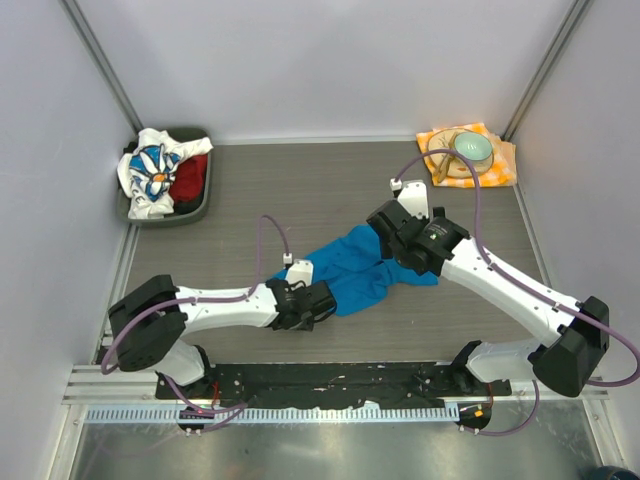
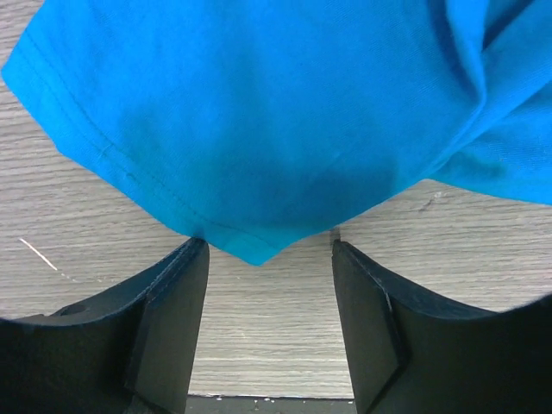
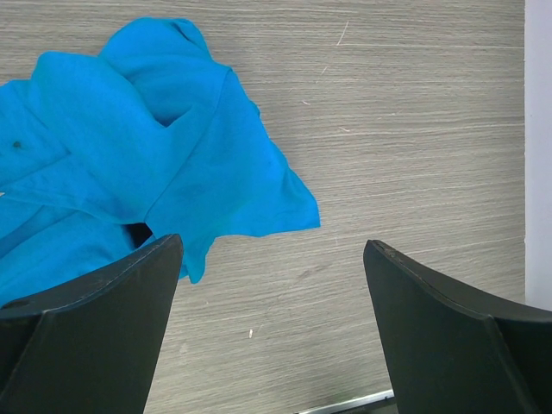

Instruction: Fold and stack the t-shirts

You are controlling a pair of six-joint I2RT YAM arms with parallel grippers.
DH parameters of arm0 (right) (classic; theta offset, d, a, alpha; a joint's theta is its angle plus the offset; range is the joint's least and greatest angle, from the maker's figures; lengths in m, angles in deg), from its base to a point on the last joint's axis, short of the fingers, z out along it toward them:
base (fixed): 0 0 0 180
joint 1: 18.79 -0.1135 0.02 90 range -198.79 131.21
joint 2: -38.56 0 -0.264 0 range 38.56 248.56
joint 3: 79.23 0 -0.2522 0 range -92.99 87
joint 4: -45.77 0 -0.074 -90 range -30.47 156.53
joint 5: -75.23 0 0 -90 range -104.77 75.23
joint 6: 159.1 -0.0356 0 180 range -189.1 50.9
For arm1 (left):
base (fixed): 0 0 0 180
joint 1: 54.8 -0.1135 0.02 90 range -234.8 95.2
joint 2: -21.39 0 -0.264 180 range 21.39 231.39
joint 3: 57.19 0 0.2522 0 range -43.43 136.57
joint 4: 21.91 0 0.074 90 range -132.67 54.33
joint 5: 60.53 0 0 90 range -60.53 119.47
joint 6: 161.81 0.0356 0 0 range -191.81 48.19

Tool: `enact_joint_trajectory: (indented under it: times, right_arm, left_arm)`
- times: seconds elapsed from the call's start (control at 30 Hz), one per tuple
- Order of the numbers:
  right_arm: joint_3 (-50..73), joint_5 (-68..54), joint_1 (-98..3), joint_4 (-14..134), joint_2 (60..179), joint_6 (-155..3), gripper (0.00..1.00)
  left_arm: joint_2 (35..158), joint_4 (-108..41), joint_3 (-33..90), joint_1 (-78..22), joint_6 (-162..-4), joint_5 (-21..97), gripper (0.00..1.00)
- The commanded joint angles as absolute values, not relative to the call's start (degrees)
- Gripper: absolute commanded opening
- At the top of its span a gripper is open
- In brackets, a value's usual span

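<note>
The bright blue t-shirt [image 1: 355,265] lies crumpled on the table between my two arms. My left gripper [image 1: 328,300] is at its near-left end. In the left wrist view a hemmed corner of the blue t-shirt [image 2: 259,112] points down between the tips of the open left gripper [image 2: 269,243], unclamped. My right gripper [image 1: 390,245] hovers over the cloth's right part. In the right wrist view the open right gripper [image 3: 272,241] has only bare table between its fingers, with the blue t-shirt [image 3: 129,155] up and left. The daisy-print t-shirt [image 1: 150,170] and the red t-shirt [image 1: 190,178] lie bunched in a bin.
The dark green bin [image 1: 205,208] stands at the back left corner. An orange-and-white checked napkin [image 1: 500,165] with a pale green bowl [image 1: 472,148] on it lies at the back right. Walls close in the table on three sides.
</note>
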State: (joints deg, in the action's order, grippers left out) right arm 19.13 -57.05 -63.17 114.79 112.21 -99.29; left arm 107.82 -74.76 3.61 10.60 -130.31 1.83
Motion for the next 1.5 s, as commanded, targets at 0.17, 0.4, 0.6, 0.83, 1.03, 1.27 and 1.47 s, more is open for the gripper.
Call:
enact_joint_trajectory:
  times: [0.17,0.4,0.6,0.83,1.03,1.27,1.47]
  right_arm:
    - [20.12,-58.28,-63.00,113.05,111.16,-99.60,0.92]
    - [20.91,-58.10,-63.00,112.88,111.16,-99.77,0.92]
    - [21.44,-58.10,-63.09,112.88,110.90,-99.77,0.92]
    - [21.53,-58.01,-63.00,112.88,111.07,-99.95,0.92]
    - [21.18,-57.66,-63.00,112.88,112.04,-100.12,0.92]
    - [20.38,-56.96,-63.00,112.53,113.01,-100.12,0.91]
    - [20.30,-56.96,-63.00,112.09,113.89,-100.21,0.91]
  left_arm:
    - [110.68,-70.48,6.31,10.85,-128.85,0.29,0.59]
    - [112.62,-68.98,5.87,10.76,-128.68,-0.23,0.55]
    - [113.06,-68.19,4.65,10.59,-129.47,-0.76,0.34]
    - [111.74,-67.58,2.19,9.71,-130.26,-0.59,0.23]
    - [108.93,-68.02,-1.24,8.48,-131.40,-0.94,0.00]
    - [104.45,-69.77,-2.21,8.13,-132.46,-1.64,0.00]
    - [93.92,-77.32,2.44,8.13,-131.58,-4.19,0.00]
